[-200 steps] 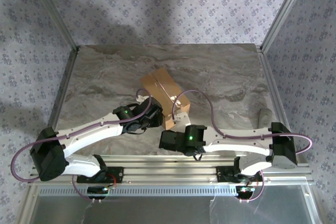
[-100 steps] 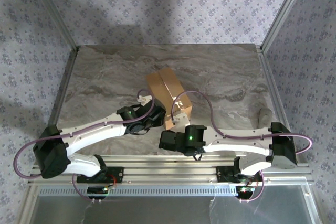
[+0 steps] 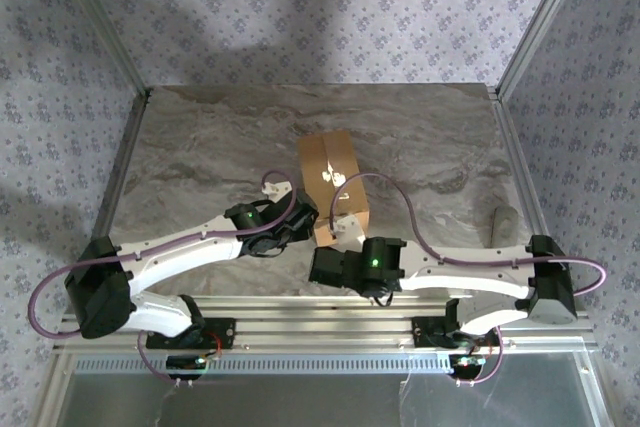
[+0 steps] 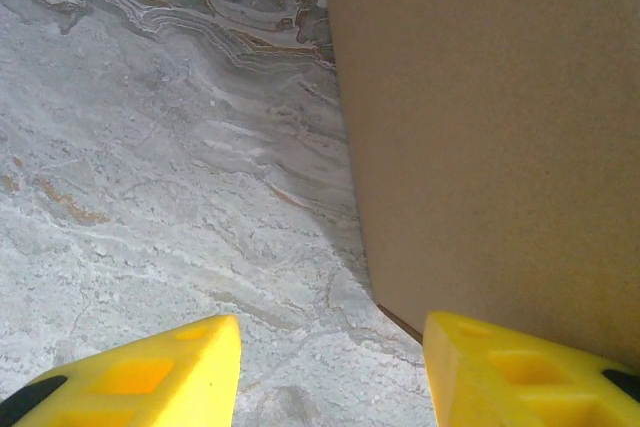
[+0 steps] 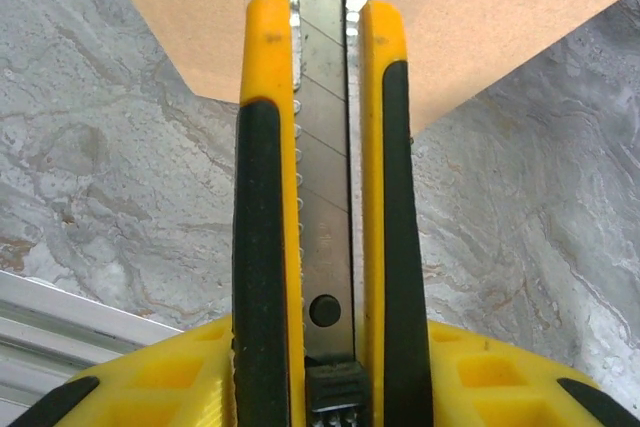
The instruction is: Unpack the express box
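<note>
While the right hand clamps the utility knife toward the express box, the left hand gapes empty beside it. Unbraced, the box may skid, spoiling the cut.

white arms with black joints, purple cables, yellow fingers.

Desk: What is lost in the wrist views?
Photographer: The express box is cut off by the frame's top and right edges; the utility knife blade runs out past the top.
Desk: And from above?
Photographer: The left arm and right arm cover the box's near end; a grey shape at the table edge is too small to name
</note>
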